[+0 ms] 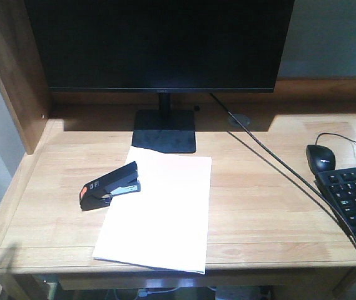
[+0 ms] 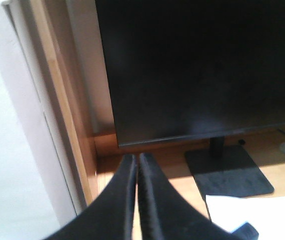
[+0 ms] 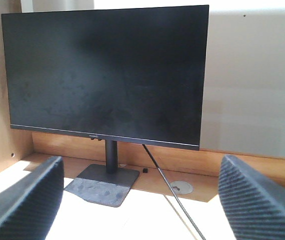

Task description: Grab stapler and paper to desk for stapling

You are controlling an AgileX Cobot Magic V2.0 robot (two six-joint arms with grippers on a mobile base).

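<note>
Front-facing view: the paper was seen lying flat on the desk, just ahead of the monitor stand and reaching to the front edge. The stapler was laid across the paper's left edge, its mouth apparently over the sheets, though this could not be told for certain. The left gripper was held with its fingers pressed together, clear of everything. The right gripper was held with its fingers wide apart, empty. For a clean staple, the sheets should be steadied flat while the stapler's top is pressed straight down.
</note>
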